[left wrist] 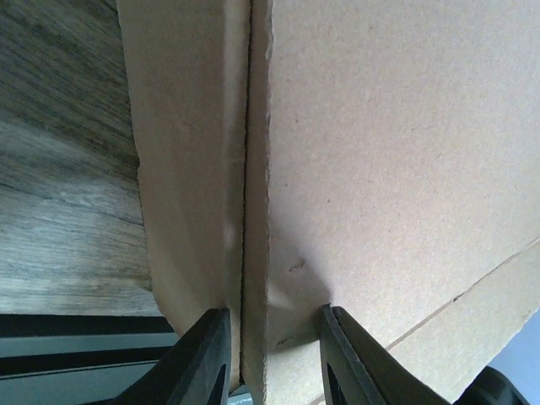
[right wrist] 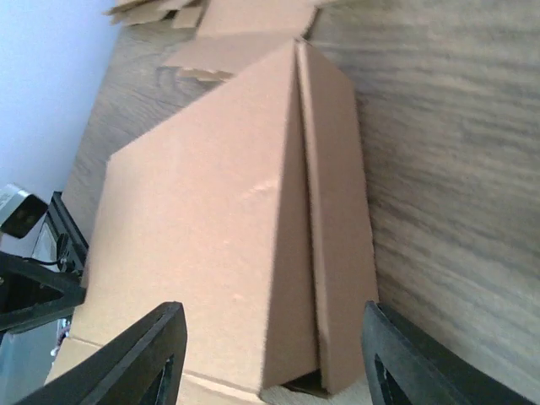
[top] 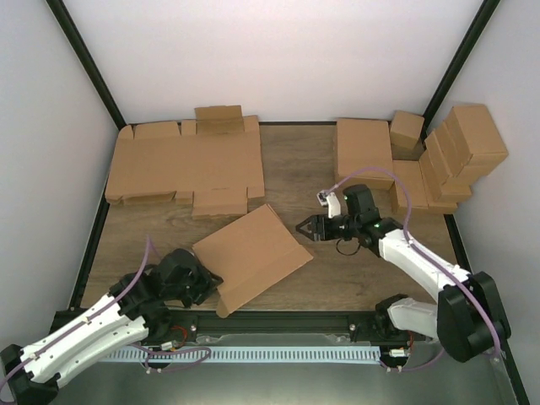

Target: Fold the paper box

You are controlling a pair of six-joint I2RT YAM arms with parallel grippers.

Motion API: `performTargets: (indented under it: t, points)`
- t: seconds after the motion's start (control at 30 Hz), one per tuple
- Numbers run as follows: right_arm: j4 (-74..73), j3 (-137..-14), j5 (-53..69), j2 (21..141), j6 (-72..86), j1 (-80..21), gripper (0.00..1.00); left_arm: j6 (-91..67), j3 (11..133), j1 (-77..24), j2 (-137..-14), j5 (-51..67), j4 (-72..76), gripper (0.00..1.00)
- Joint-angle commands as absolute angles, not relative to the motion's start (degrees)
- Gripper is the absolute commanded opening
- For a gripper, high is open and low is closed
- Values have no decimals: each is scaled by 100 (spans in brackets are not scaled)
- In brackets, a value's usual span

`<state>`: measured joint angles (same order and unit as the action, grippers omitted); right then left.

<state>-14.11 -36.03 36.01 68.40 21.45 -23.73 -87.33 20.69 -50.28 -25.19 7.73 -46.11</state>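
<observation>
Left hand is closing on the paper box; right hand stands wide beside it.

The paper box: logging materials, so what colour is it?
Plain brown, unprinted; the paper box shows best in the top external view.

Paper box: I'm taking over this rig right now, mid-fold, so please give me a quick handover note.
Left end effector: closing on the paper box at its near-left edge.
Right end effector: open at the box's right edge, gripping nothing.
Box: lying askew on the table between both arms; flat blanks far left, finished boxes far right.
Done: walls up, lid folded over.
Left: the side seam gapes at one corner, so the lid probably needs tucking and pressing shut.
</observation>
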Motion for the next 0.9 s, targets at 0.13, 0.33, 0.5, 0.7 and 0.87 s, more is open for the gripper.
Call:
performTargets:
  t: [0.13, 0.33, 0.5, 0.7, 0.87]
  points:
    - [-1096, -3462, 4077, 7145, 1764, -2491, 57, -8454, 2046, -5017, -2807, 503, -4515, 29]
    - [-791, -3139, 3951, 7582, 1932, -2507, 37, -8286, 2069, -5016, -2896, 344, -4445, 27]
    - [-715, -2920, 3777, 7633, 2069, -2505, 25, -7884, 2310, -5005, -3360, 142, -4302, 22]
    - [-588, -2614, 3488, 7175, 2334, -2505, 23, -7427, 2670, -5006, -4140, -76, -4187, 18]
    - [-720, -2537, 3257, 6769, 2516, -2505, 23, -7186, 2747, -4955, -4401, -243, -3927, 17]
